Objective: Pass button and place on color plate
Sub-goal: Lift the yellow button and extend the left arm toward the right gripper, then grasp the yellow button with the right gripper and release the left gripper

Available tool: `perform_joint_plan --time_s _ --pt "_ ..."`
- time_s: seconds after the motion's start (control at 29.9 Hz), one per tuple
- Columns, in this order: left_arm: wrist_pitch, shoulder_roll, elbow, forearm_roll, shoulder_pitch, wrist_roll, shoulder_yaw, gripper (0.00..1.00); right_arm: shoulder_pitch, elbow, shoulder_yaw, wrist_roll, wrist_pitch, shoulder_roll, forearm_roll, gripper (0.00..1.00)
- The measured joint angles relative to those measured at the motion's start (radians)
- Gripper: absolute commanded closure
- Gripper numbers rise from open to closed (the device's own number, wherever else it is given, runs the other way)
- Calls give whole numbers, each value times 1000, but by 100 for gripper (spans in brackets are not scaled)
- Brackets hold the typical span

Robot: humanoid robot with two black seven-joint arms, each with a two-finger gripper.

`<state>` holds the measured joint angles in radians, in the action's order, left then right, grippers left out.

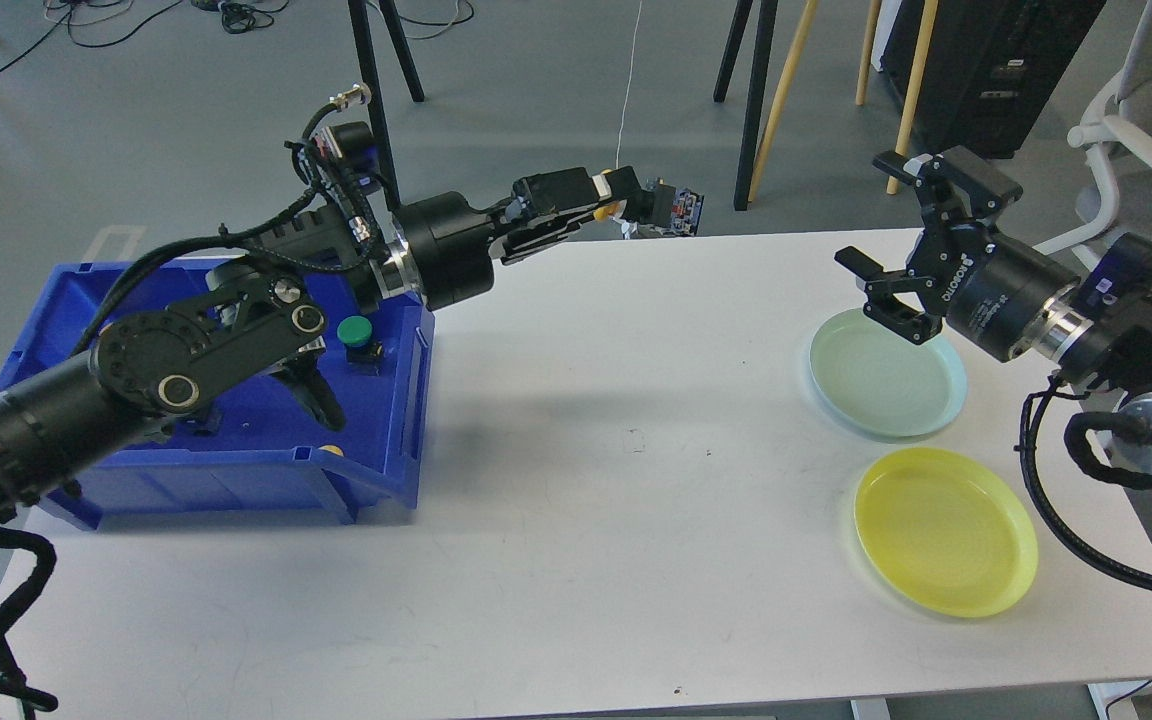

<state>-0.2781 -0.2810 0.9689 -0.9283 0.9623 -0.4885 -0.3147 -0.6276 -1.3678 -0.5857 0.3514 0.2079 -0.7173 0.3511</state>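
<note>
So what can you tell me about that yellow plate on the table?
The yellow plate is round and shallow with a raised rim, and looks like shiny, slightly see-through plastic. It lies flat on the white table, near the right front corner. Nothing is on it. A pale green plate sits just behind it, very close, though whether the rims touch is unclear. No gripper touches it; a black cable passes just beside its right edge.

The only lettering that can be made out is white "ROBOTIQ" branding printed on the black body of the right gripper [894, 280], just behind its spread jaws, while small labels on the dark cabinet [996, 70] beyond stay illegible.
</note>
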Motion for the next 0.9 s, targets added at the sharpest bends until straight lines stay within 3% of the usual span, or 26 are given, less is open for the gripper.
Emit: perform_joint_plan --time_s 0.1,0.17,0.53,0.9 --pt "16 35 -14 48 -3 0 1 92 0 1 8 69 -19 68 16 1" --pt "20 43 -16 62 -3 0 1 93 -4 11 12 86 -25 99 25 1" --pt "9 46 -16 91 -4 0 0 93 -14 95 68 112 -34 249 82 2" --pt "-4 45 -18 115 -4 0 0 93 -12 96 33 137 -62 271 75 8"
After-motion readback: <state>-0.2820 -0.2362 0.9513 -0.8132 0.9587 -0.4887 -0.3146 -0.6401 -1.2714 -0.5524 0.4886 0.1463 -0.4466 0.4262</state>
